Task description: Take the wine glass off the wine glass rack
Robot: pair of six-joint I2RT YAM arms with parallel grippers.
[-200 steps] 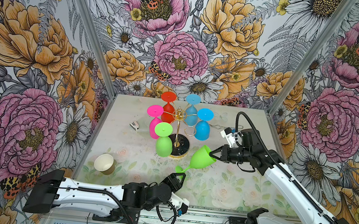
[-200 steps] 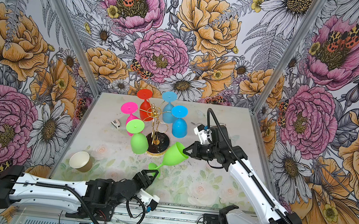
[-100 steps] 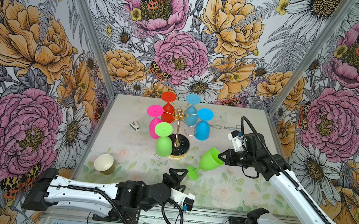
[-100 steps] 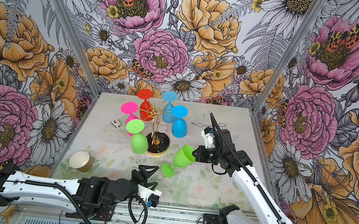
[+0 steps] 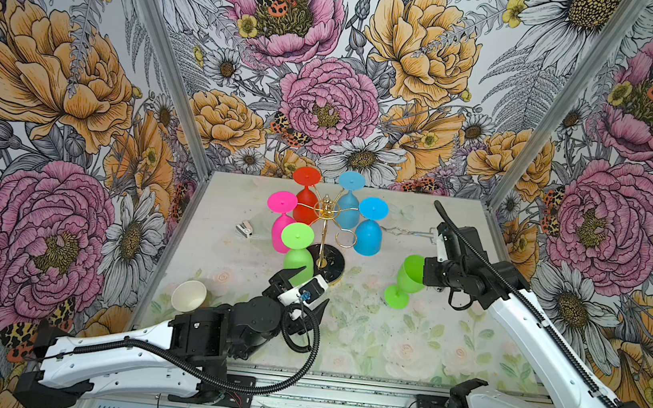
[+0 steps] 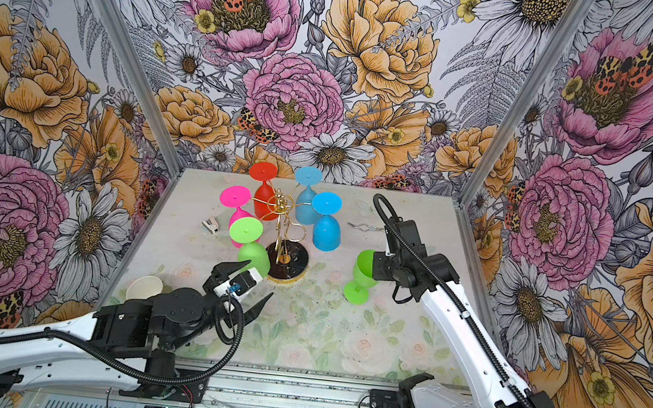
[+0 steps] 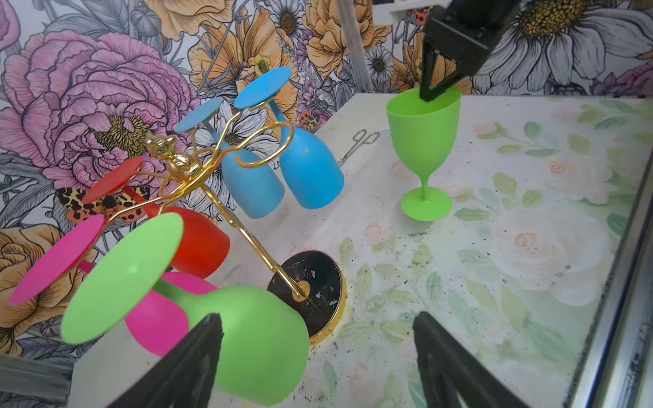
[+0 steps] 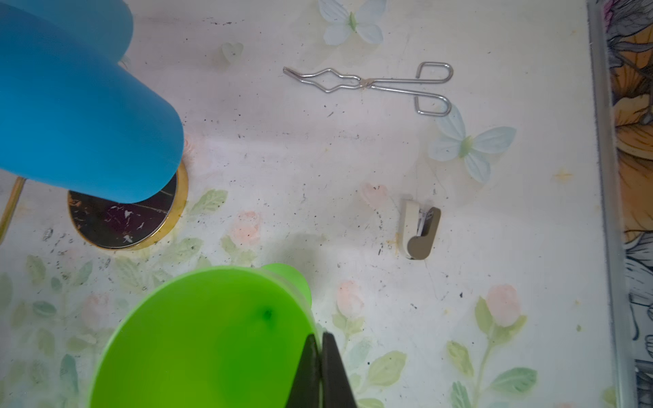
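On wine glass (image 7: 422, 141) — right hand (image 7: 431, 92) (clamped).

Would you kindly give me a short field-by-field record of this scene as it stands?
rack: upright, one loop empty
hanging: red glass, blue glasses (two), pink glass, green glass
freed glass: green, upright, right of rack, foot above table
right gripper: shut on freed glass rim
left gripper: open, empty, by hanging green glass
also: tongs, cup
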